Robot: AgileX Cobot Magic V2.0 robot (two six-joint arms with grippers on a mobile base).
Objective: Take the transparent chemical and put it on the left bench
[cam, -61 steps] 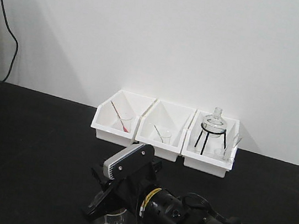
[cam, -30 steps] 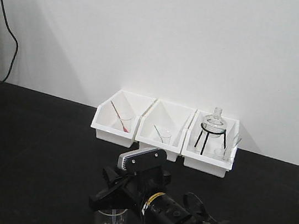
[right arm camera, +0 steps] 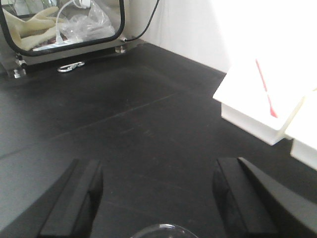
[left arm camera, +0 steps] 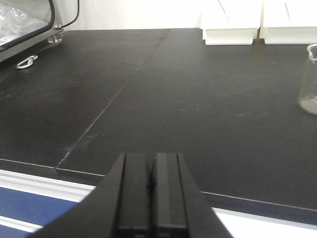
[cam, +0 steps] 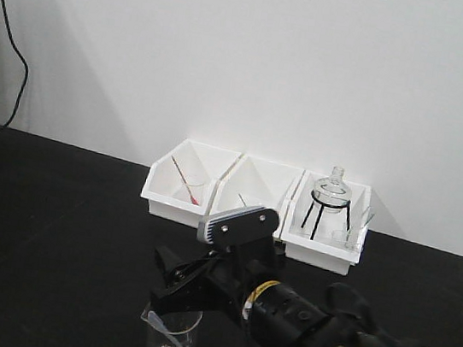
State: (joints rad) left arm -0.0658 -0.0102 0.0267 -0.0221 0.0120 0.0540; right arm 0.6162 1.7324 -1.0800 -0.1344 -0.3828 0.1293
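The transparent chemical, a thin clear pipette (cam: 242, 199), leans in a large glass beaker on the bench, below my right gripper. Another pipette, in the middle white tray, shows as a faint line in the left wrist view (left arm camera: 286, 7). The black bench (cam: 51, 226) carries all three trays. My right gripper (cam: 163, 283) is open and empty, hovering just above the clear glass beaker (cam: 170, 331). In its own view (right arm camera: 158, 198) the beaker rim (right arm camera: 159, 230) sits low between the jaws. My left gripper (left arm camera: 152, 171) is shut and empty over the bench's front edge.
The left tray (cam: 174, 203) holds a red-tinted pipette (cam: 184, 181), also seen in the right wrist view (right arm camera: 265, 87). The right tray (cam: 321, 251) holds a round flask on a black tripod (cam: 329, 200). A glass-fronted box (right arm camera: 64, 25) and a carabiner (right arm camera: 69, 66) stand far left.
My right arm has risen and moved right and toward the trays, now covering part of the middle tray. More of the glass beaker shows below the gripper.
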